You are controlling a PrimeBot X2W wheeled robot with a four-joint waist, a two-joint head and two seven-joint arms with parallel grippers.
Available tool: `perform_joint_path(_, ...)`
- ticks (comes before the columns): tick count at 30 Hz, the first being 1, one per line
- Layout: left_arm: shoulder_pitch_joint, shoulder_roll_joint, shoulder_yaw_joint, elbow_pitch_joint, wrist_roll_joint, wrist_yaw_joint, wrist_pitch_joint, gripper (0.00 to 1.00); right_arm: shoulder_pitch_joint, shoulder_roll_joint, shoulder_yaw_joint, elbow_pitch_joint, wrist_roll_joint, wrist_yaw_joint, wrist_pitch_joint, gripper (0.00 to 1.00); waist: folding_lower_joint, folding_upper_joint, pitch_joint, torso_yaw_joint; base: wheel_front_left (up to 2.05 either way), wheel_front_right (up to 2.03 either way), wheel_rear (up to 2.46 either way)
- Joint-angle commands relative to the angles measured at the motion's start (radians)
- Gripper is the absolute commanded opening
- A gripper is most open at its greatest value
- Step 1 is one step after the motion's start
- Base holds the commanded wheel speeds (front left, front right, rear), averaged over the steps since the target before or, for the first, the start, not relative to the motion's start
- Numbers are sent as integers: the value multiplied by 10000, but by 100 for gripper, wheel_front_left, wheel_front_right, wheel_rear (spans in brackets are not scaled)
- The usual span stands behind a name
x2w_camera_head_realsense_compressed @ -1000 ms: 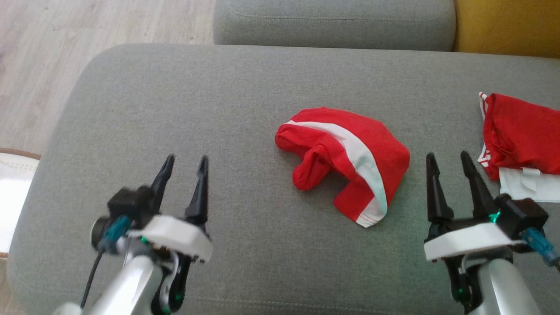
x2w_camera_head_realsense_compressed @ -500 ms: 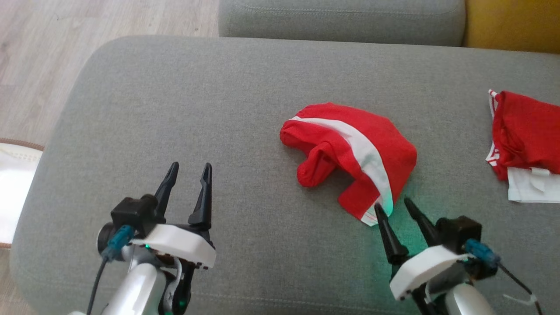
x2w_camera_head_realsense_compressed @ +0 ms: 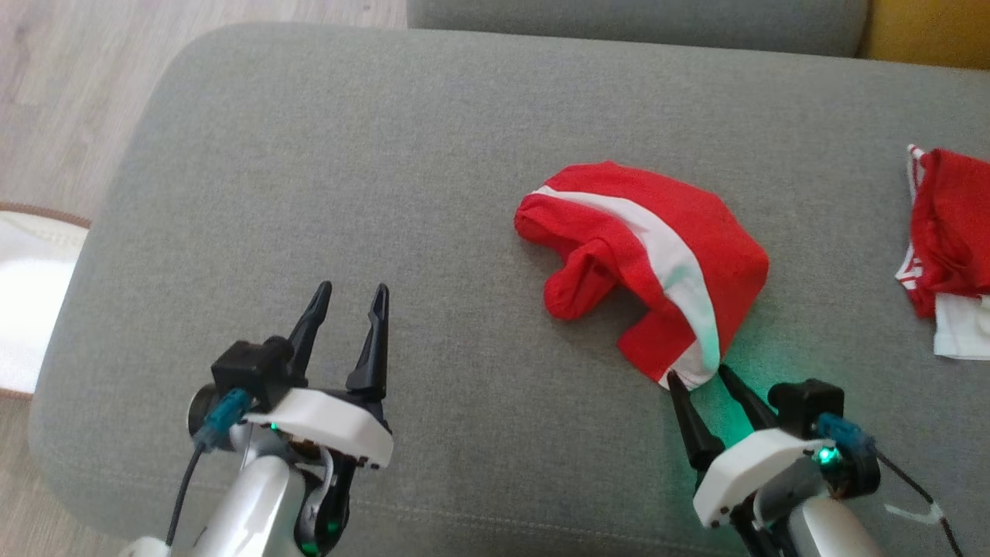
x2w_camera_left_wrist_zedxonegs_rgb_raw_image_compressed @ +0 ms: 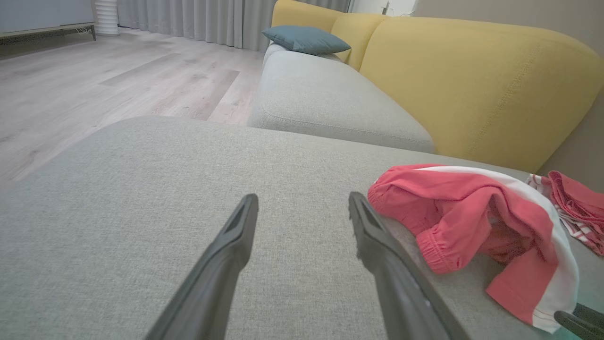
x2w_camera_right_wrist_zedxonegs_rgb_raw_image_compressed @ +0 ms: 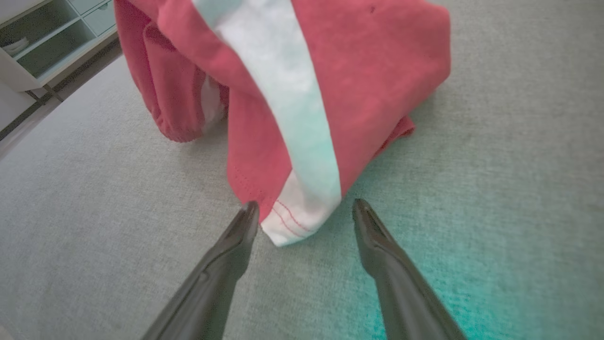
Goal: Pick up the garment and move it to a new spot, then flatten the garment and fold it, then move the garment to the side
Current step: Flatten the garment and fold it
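A crumpled red garment with a white stripe [x2w_camera_head_realsense_compressed: 650,251] lies on the grey cushion [x2w_camera_head_realsense_compressed: 387,155], right of centre. In the left wrist view the garment [x2w_camera_left_wrist_zedxonegs_rgb_raw_image_compressed: 472,217] sits to the right of the fingers. My right gripper [x2w_camera_head_realsense_compressed: 698,374] stands open at the garment's near white-hemmed corner [x2w_camera_right_wrist_zedxonegs_rgb_raw_image_compressed: 297,222], one fingertip on each side of it, in the right wrist view [x2w_camera_right_wrist_zedxonegs_rgb_raw_image_compressed: 302,208] too. Well to the left of the garment, my left gripper [x2w_camera_head_realsense_compressed: 349,292] is open over bare cushion, with nothing between its fingers.
A second red and white garment pile [x2w_camera_head_realsense_compressed: 947,240] lies at the cushion's right edge. A grey sofa seat [x2w_camera_left_wrist_zedxonegs_rgb_raw_image_compressed: 325,99] and yellow backrest [x2w_camera_left_wrist_zedxonegs_rgb_raw_image_compressed: 476,89] stand behind. Wooden floor [x2w_camera_head_realsense_compressed: 62,93] lies off the cushion's left, with a white rug [x2w_camera_head_realsense_compressed: 27,294] beside it.
My right gripper has swung left and down from beside the pile to the garment's near corner. The head camera has shifted, moving the whole picture. The left gripper has sunk a little.
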Motion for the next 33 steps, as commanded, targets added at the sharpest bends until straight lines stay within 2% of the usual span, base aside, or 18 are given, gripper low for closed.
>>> perform_joint_path(1,-554,-21,496,-255,168,-97,-124,100,-522,-39,207,-174,32,-9,-200,100,0,-1,149,89,0,0,0)
perform_joint_path(7,-723,-186,684,-129,341,-287,-124,100,-856,-39,290,189,43,-9,-224,100,0,-1,376,183,0,0,0)
perform_joint_path(8,-742,-207,718,-109,366,-316,-124,100,-895,-39,310,247,50,-9,-213,60,0,-1,389,186,0,0,0)
perform_joint_path(9,-756,-224,756,-87,390,-342,-124,100,-929,-39,325,297,44,-9,-212,0,0,-1,393,183,0,0,0)
perform_joint_path(16,-753,-288,1052,52,523,-441,-124,100,-1056,-39,-35,298,-462,-9,-373,0,0,-1,284,-35,0,0,0)
perform_joint_path(21,-689,-331,1202,156,601,-558,-124,100,-963,-59,-836,-261,-2086,-9,-340,0,0,-1,74,-397,0,0,0)
perform_joint_path(29,-856,-339,1233,312,805,-816,-124,100,-498,-1295,-1514,-1516,-4553,-9,-86,0,0,-1,-85,-1011,0,0,0)
perform_joint_path(33,-1172,-307,1130,504,829,-1003,-124,100,-294,-1603,-1803,-1817,-5328,-9,-61,0,0,-1,5,-1272,0,0,0)
